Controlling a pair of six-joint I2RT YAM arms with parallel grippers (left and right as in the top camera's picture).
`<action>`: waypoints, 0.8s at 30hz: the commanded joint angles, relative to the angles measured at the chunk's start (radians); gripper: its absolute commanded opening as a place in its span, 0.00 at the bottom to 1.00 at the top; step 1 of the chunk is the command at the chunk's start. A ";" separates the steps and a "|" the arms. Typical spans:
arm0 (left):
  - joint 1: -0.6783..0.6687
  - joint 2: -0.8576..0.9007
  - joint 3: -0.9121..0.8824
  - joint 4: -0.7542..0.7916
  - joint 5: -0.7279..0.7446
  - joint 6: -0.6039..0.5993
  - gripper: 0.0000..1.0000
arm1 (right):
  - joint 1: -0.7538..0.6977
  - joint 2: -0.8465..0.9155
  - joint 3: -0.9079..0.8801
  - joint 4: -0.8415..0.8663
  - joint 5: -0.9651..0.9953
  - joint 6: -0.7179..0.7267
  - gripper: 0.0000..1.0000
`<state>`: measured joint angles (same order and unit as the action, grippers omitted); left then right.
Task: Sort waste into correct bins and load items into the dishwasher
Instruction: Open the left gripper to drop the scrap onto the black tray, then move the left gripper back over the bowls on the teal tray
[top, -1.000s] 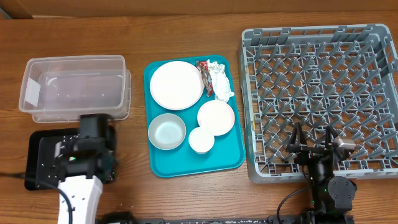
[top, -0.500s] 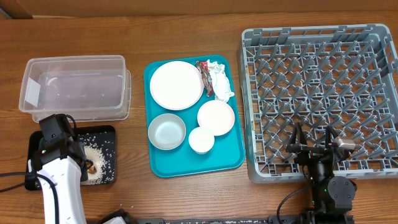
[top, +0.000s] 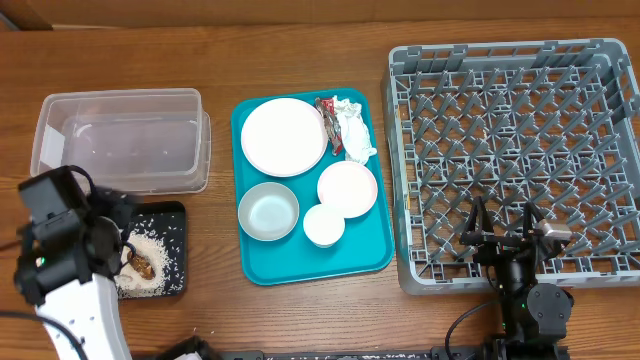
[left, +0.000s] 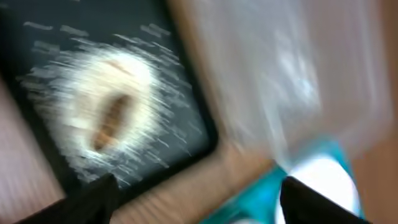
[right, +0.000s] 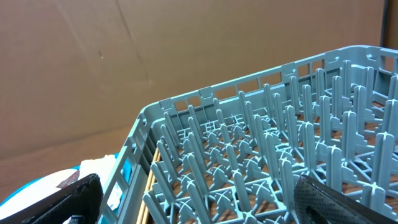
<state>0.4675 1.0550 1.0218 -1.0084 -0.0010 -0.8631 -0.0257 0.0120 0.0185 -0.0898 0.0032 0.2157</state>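
Observation:
A black bin at the front left holds a pile of rice with a brown food scrap on it. My left gripper hovers over the bin's left side, open and with nothing in it. The left wrist view is blurred; it shows the rice in the bin. A teal tray carries a white plate, a smaller plate, a bowl, a cup and crumpled wrappers. My right gripper stands open over the front edge of the grey dish rack.
A clear plastic container sits behind the black bin, on top of its lid; it shows as a blur in the left wrist view. The rack's upright pegs fill the right wrist view. Bare wood lies between tray and rack.
My left arm has moved a little left and up over the black bin while its jaws opened, uncovering the rice and brown scrap. The right arm has not moved.

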 joint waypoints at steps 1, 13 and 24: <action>-0.002 -0.032 0.021 -0.009 0.482 0.357 0.86 | -0.003 -0.009 -0.011 0.006 -0.005 -0.004 1.00; -0.346 -0.028 0.019 -0.053 0.671 0.735 0.91 | -0.003 -0.009 -0.011 0.006 -0.005 -0.004 1.00; -0.885 -0.010 0.019 -0.031 -0.006 0.326 0.83 | -0.003 -0.009 -0.011 0.006 -0.005 -0.004 1.00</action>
<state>-0.3309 1.0286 1.0290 -1.0443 0.2802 -0.3553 -0.0254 0.0120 0.0185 -0.0898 0.0032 0.2157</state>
